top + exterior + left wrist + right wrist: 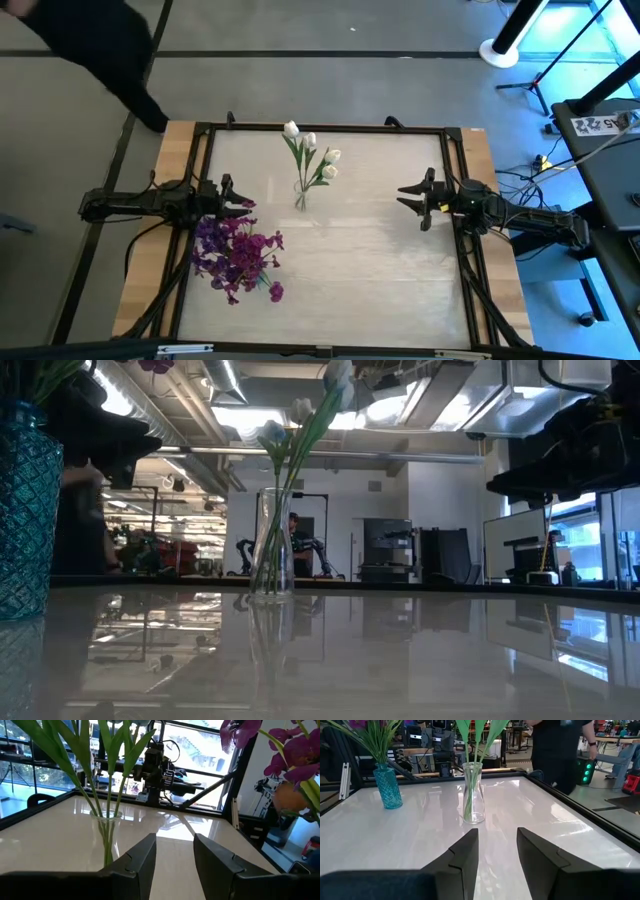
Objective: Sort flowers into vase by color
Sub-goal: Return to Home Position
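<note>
two vases stand upright on the white table (380,270). nearest the front edge, on the left half, we see the blue vase (387,787) packed with the purple flowers (238,255). from above the blooms cover the vase, so its glass shows only in the low and right wrist views. just past that bunch, at the table's left edge, the left gripper (172,840) points inward, jaws apart, nothing between them. we can't tell if the blooms touch it. the right gripper (403,197) mirrors it at the right edge, well apart from both vases, jaws spread and empty too. between the grippers, near the centre line, the transparent vase (472,795) holds the white flowers (312,152), buds leaning toward the far edge. beyond the far-left corner we see a person in dark clothes (100,45) on the floor.
</note>
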`<move>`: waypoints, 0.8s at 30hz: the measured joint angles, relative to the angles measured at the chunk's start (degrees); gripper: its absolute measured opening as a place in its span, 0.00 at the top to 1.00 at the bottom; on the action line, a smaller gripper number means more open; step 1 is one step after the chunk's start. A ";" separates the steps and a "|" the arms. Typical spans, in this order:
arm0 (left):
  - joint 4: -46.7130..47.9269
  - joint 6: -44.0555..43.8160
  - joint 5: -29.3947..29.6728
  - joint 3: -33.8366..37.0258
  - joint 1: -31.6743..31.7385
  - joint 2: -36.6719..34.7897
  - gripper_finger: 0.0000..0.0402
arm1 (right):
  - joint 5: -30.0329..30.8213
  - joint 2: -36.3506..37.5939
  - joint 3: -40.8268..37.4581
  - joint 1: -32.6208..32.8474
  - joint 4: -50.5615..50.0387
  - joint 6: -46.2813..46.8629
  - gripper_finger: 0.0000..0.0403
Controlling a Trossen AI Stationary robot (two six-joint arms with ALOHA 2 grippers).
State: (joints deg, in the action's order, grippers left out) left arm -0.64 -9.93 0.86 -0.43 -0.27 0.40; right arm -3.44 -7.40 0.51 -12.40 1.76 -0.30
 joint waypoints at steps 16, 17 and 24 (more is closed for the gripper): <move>0.04 -0.01 -0.01 0.00 0.00 0.00 0.68 | 0.01 0.01 0.00 0.01 -0.10 0.00 0.67; 0.04 0.00 0.01 0.00 0.00 0.00 0.68 | 0.04 0.10 0.00 0.07 -0.12 0.00 0.67; 0.04 -0.01 -0.01 0.00 -0.01 0.00 0.68 | 0.35 6.35 0.00 4.06 -0.17 0.00 0.67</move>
State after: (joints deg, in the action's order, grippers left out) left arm -0.60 -9.93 0.84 -0.43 -0.29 0.40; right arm -3.09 -1.05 0.51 -8.35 1.58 -0.30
